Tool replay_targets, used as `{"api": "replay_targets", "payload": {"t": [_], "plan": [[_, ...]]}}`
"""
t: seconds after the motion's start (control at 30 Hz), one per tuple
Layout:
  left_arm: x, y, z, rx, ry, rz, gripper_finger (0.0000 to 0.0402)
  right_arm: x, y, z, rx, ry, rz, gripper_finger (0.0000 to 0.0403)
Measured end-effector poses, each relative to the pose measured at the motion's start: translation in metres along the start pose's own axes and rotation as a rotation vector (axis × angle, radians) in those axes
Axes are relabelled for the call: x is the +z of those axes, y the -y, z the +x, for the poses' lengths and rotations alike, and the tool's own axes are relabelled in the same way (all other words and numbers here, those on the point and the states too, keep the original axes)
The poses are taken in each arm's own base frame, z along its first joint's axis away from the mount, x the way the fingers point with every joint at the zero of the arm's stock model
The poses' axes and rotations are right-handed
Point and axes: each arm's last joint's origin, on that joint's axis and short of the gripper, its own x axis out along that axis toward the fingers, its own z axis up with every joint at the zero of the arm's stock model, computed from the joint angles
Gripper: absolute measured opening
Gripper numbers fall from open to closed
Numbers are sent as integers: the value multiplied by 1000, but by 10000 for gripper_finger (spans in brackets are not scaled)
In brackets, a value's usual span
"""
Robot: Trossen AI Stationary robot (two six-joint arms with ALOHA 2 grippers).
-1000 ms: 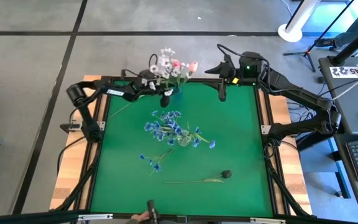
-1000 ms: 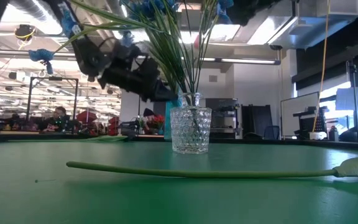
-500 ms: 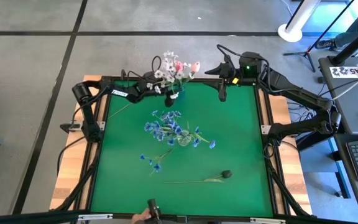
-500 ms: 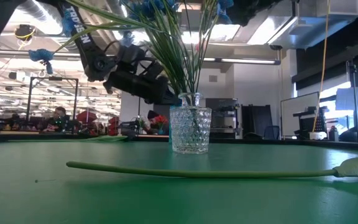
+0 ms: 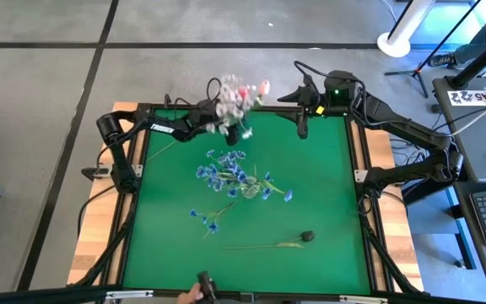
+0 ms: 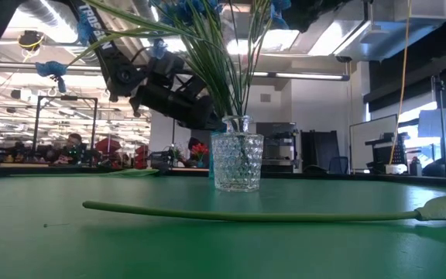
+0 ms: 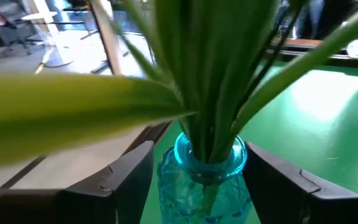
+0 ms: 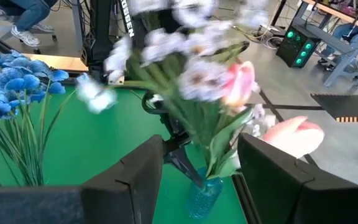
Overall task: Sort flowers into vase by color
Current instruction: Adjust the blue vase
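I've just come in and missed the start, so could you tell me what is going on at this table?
The robot is sorting artificial flowers into vases by colour. The left gripper is at the blue vase at the table's far edge, its fingers either side of it; that vase holds white and pink flowers. The right gripper waits open nearby. A clear vase mid-table holds blue flowers. A blue spray and a dark bud lie loose on the table.

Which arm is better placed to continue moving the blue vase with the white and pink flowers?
Left. The left gripper already has its fingers on both sides of the blue vase. The right gripper waits apart at the far edge.
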Motion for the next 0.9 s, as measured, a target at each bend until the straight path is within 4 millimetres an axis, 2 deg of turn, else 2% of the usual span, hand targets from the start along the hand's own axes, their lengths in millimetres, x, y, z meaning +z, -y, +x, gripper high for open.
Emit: {"api": "replay_targets", "payload": {"t": [0.37,0.57,0.9], "plan": [[6,-13,-12,64,-63,-36,239,0,0,0,-1,-1,0,206],[13,-14,-22,63,-90,-36,239,0,0,0,-1,0,0,206],[15,-13,-23,63,-81,-59,239,0,0,0,7,3,1,206]]}}
